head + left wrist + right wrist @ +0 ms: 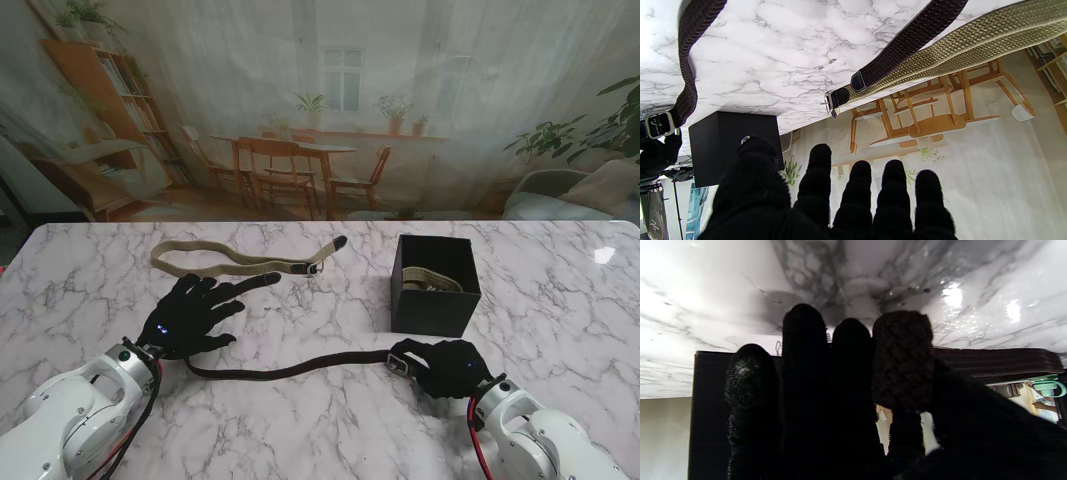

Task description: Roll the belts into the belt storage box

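A dark woven belt (pixel 290 370) lies stretched across the table nearer to me. My right hand (pixel 450 367) is shut on its buckle end (pixel 658 124), just in front of the black storage box (pixel 433 300). A rolled tan belt (pixel 437 281) sits inside the box. A second tan belt (pixel 225 262) lies looped farther from me, its buckle (pixel 832 101) toward the box, with a dark strap end (pixel 913 33) alongside it. My left hand (pixel 195 315) hovers open, fingers spread, between the two belts and holds nothing. In the right wrist view the fingers (pixel 803 340) hide the buckle.
The marble table (pixel 560 420) ends at a backdrop picturing a room. Its left edge runs close to my left forearm.
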Available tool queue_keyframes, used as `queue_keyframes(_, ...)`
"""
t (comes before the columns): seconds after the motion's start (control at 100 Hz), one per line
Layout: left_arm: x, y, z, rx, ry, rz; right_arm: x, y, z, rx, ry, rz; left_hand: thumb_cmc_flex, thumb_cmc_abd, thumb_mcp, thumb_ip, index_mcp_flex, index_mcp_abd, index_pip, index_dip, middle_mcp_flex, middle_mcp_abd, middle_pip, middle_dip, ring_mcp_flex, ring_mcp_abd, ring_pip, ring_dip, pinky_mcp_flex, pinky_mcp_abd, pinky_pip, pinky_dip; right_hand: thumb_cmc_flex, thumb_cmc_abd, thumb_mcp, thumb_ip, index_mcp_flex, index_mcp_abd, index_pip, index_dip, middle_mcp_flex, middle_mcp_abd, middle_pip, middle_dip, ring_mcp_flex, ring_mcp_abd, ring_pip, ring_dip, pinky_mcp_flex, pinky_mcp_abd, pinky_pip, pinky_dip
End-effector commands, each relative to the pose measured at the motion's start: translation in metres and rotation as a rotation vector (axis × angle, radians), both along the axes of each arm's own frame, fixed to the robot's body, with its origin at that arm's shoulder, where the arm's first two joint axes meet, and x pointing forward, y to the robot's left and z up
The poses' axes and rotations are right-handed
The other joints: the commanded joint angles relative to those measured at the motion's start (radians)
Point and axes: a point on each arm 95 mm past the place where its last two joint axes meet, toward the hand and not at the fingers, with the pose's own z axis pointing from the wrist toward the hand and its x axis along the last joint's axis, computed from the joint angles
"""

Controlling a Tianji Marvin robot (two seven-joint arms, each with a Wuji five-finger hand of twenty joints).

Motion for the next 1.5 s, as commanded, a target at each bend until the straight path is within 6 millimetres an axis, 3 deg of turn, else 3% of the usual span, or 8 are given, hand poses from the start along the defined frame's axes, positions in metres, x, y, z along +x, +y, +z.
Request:
queue_keyframes(0.0, 0.0, -0.001, -0.002, 0.005, 0.014, -0.001, -0.002, 0.0, -0.002, -0.011, -0.001, -0.024, 0.031, 0.043, -0.021, -0.015, 0.006, 0.027, -0.004, 0.007, 0.014, 0.019, -0.006, 0.013, 0.007, 0.014, -0.017, 0.0, -0.016, 0.029, -0.026, 0.01, 0.047, 0.072, 0.061, 0.05, -0.085, 0.14, 0.019, -0.01, 0.072, 0.003, 0.058, -0.02, 0.022, 0.01, 0.039, -0.027, 0.017, 0.047, 0.033, -0.021)
queue_keyframes(0.11, 0.0, -0.001, -0.002, 0.005, 0.015, -0.002, -0.003, -0.002, -0.002, -0.017, 0.018, -0.05, 0.033, 0.044, -0.021, -0.015, 0.005, 0.027, -0.005, 0.006, 0.016, 0.018, -0.005, 0.013, 0.008, 0.015, -0.016, 0.0, -0.016, 0.029, -0.026, 0.01, 0.031, 0.099, 0.005, 0.059, -0.139, 0.218, 0.016, -0.032, 0.073, -0.013, 0.008, -0.067, 0.02, 0.005, -0.032, -0.065, -0.028, 0.034, 0.031, -0.03)
queue_keyframes(0.41, 0.0, -0.001, -0.002, 0.004, 0.015, -0.003, -0.01, -0.013, -0.003, -0.066, 0.055, -0.013, 0.034, 0.042, -0.021, -0.015, 0.0, 0.028, -0.007, 0.005, 0.023, 0.017, -0.002, 0.014, 0.013, 0.014, -0.015, 0.001, -0.015, 0.031, -0.024, 0.009, 0.081, 0.046, 0.078, 0.067, -0.111, -0.22, -0.096, -0.106, 0.016, -0.036, -0.053, -0.028, 0.013, -0.007, -0.192, -0.018, -0.108, 0.047, -0.019, 0.012)
queue_keyframes(0.71, 0.0, -0.001, -0.002, 0.002, 0.012, -0.005, -0.009, -0.011, -0.006, -0.001, 0.065, -0.043, 0.037, 0.043, -0.021, -0.015, -0.003, 0.026, -0.008, 0.004, 0.024, 0.014, 0.0, 0.015, 0.015, 0.014, -0.015, 0.001, -0.014, 0.031, -0.022, 0.008, 0.15, 0.16, 0.041, 0.036, 0.144, -0.279, -0.013, -0.027, 0.06, 0.042, -0.128, -0.042, 0.012, 0.074, -0.054, -0.036, -0.023, 0.127, 0.011, -0.039)
queue_keyframes(0.81, 0.0, -0.001, -0.002, 0.001, 0.012, -0.005, -0.009, -0.011, -0.007, 0.004, 0.06, -0.032, 0.037, 0.043, -0.021, -0.015, -0.001, 0.027, -0.007, 0.004, 0.023, 0.015, 0.0, 0.015, 0.015, 0.015, -0.015, 0.001, -0.015, 0.03, -0.022, 0.008, 0.054, 0.084, 0.038, -0.007, 0.275, 0.124, 0.051, -0.055, 0.065, -0.009, -0.187, -0.058, 0.016, 0.016, -0.146, -0.066, -0.04, 0.069, 0.008, -0.04)
queue_keyframes(0.91, 0.0, -0.001, -0.002, 0.002, 0.013, -0.006, -0.01, -0.01, -0.005, -0.005, 0.062, -0.012, 0.036, 0.043, -0.021, -0.015, -0.001, 0.028, -0.006, 0.004, 0.023, 0.016, -0.001, 0.014, 0.014, 0.014, -0.015, 0.001, -0.015, 0.03, -0.022, 0.007, -0.131, 0.011, 0.005, 0.017, 0.402, 0.273, 0.095, 0.03, 0.069, -0.057, -0.242, -0.091, 0.02, -0.03, -0.201, -0.062, -0.07, 0.044, -0.012, -0.022)
queue_keyframes(1.19, 0.001, -0.002, -0.002, 0.0, 0.015, -0.008, -0.017, -0.007, 0.021, -0.159, 0.225, 0.086, 0.038, 0.044, -0.021, -0.014, -0.002, 0.028, -0.006, 0.003, 0.022, 0.016, 0.0, 0.014, 0.013, 0.014, -0.015, 0.001, -0.016, 0.031, -0.021, 0.007, -0.323, 0.002, -0.274, 0.049, 0.262, 0.393, -0.113, 0.173, -0.121, -0.14, -0.427, -0.166, -0.144, -0.135, -0.415, -0.105, -0.257, -0.115, -0.126, 0.01)
queue_keyframes(1.49, 0.0, -0.001, -0.002, -0.003, 0.013, -0.007, -0.019, -0.003, 0.041, -0.312, 0.383, 0.138, 0.038, 0.043, -0.021, -0.015, 0.0, 0.028, -0.005, 0.004, 0.024, 0.016, 0.0, 0.015, 0.015, 0.015, -0.014, 0.001, -0.016, 0.03, -0.02, 0.006, -0.094, -0.127, 0.256, 0.228, 0.043, 0.428, -0.289, 0.228, -0.392, -0.202, -0.529, -0.234, -0.362, -0.235, -0.569, -0.204, -0.368, -0.253, -0.258, -0.015)
